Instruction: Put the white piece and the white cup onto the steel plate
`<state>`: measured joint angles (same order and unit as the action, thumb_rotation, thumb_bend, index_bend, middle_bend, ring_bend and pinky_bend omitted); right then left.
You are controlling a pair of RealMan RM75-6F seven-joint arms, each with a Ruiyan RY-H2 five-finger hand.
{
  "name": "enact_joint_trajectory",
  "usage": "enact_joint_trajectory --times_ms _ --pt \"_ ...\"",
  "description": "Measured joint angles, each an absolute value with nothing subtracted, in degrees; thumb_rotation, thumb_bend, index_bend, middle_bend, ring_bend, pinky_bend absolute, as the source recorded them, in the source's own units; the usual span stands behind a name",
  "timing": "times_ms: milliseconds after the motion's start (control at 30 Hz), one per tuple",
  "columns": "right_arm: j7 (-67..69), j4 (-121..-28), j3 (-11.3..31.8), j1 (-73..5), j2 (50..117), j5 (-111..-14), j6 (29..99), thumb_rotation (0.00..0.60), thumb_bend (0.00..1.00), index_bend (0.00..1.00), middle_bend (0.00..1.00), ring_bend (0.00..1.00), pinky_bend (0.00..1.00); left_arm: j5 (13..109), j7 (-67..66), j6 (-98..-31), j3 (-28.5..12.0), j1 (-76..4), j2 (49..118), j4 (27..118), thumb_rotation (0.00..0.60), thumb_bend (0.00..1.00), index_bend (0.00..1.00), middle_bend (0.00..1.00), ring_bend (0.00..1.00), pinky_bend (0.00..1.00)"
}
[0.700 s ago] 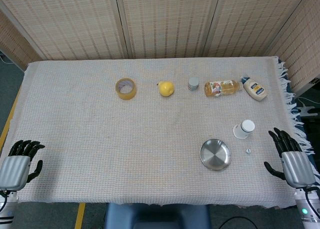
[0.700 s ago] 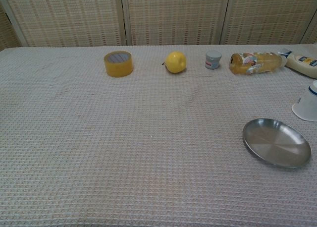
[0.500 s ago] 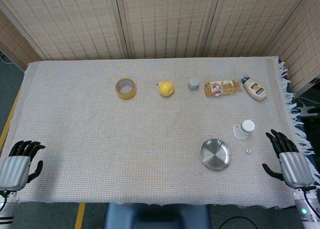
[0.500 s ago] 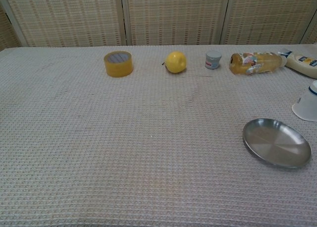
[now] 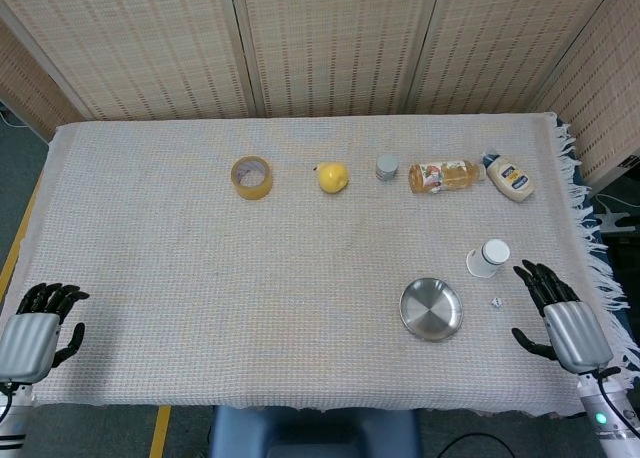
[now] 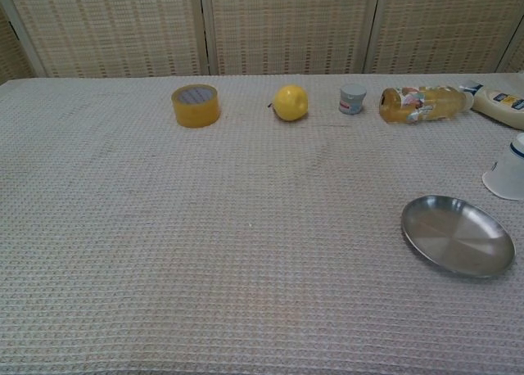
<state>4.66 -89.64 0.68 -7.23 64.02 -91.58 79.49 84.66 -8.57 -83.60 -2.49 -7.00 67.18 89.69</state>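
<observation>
The steel plate (image 5: 431, 309) (image 6: 457, 235) lies on the cloth at the front right. Just beyond it to the right, the white cup (image 5: 487, 258) (image 6: 508, 170) stands upside down. A tiny white piece (image 5: 496, 302) rests on the cloth between the plate and my right hand (image 5: 556, 317). That hand hovers open at the table's right edge, fingers spread, a short way right of the piece. My left hand (image 5: 34, 328) sits open at the front left corner, far from everything. Neither hand appears in the chest view.
Along the back stand a yellow tape roll (image 5: 251, 176), a yellow fruit (image 5: 333, 176), a small grey jar (image 5: 387, 167), a lying juice bottle (image 5: 443, 175) and a cream bottle (image 5: 510, 177). Woven screens close off the back.
My right hand has moved left and slightly forward, closer to the white piece and the plate. The left hand and all objects stay where they were.
</observation>
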Motion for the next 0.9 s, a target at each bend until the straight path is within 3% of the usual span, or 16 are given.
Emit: enact_joint_trajectory --times_ms 100,167,333,500,633,900 --pt "6.85 -85.91 0.59 -8.16 65.39 -95.73 81.2 0.6 0.23 0.34 0.34 0.22 0.59 84.72 -7.84 -84.7 -2.66 -6.58 66.62 90.26 0.6 0.46 0.29 0.22 0.15 0.15" --pt "8.21 -82.65 0.81 -8.78 66.82 -97.78 83.06 0.6 0.25 0.41 0.44 0.34 0.69 84.67 -7.31 -85.65 -2.92 -6.21 66.3 90.5 0.6 0.46 0.29 0.22 0.15 0.15" --pt "8.57 -75.49 2.25 -11.62 70.47 -99.81 84.74 0.6 0.27 0.46 0.64 0.57 0.86 83.61 -6.07 -86.34 -3.47 -5.46 65.29 91.31 0.6 0.46 0.29 0.22 0.15 0.15" --pt "5.12 -77.01 3.01 -13.78 70.17 -97.25 79.2 0.6 0.28 0.42 0.72 0.65 0.96 83.53 -6.26 -86.31 -3.32 -5.18 64.75 92.07 0.6 0.46 0.29 0.22 0.15 0.15" --pt "-0.29 -79.73 3.01 -15.07 68.8 -93.43 72.87 0.6 0.27 0.35 0.75 0.68 0.98 83.79 -6.76 -86.05 -3.02 -5.13 64.59 92.46 0.6 0.46 0.29 0.22 0.15 0.15" --pt "-7.57 -82.73 2.63 -17.22 67.18 -85.02 63.17 0.6 0.22 0.32 0.79 0.72 1.0 83.86 -7.63 -85.31 -2.61 -5.21 64.52 92.98 0.6 0.46 0.29 0.22 0.15 0.15"
